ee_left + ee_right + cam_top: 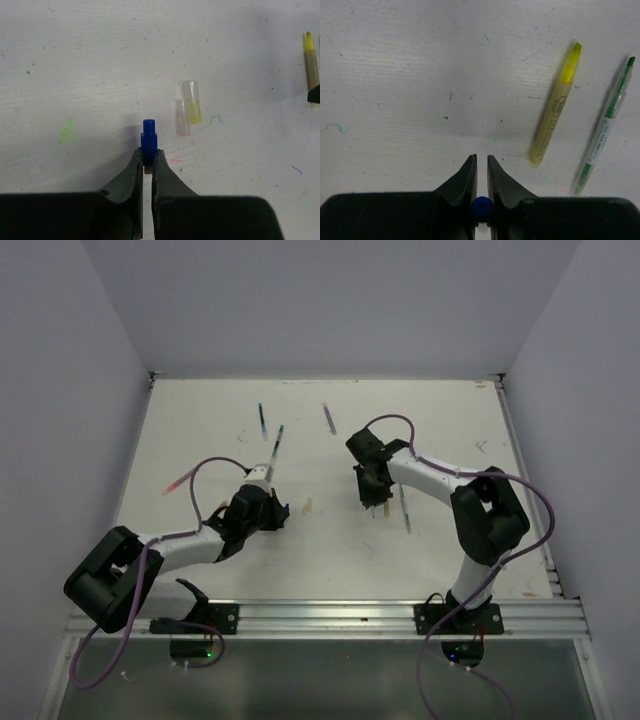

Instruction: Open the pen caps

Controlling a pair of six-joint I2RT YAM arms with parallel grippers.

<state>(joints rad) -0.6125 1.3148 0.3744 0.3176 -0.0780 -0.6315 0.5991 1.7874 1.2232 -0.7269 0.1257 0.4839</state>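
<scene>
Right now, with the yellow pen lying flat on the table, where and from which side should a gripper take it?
Best at mid-barrel of the yellow pen, down from above, jaws across its width. It lies flat with its tip bare; the green pen beside it lies apart, leaving room on that side.

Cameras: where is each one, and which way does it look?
Top external: above, behind the arms, looking down at the table; both arms show.
Left wrist: on that wrist, facing the table past left fingers pinching a blue cap.
Right wrist: on that wrist, facing the table past right fingers pinching a blue pen.
Top and left wrist share the pale yellow cap.
</scene>
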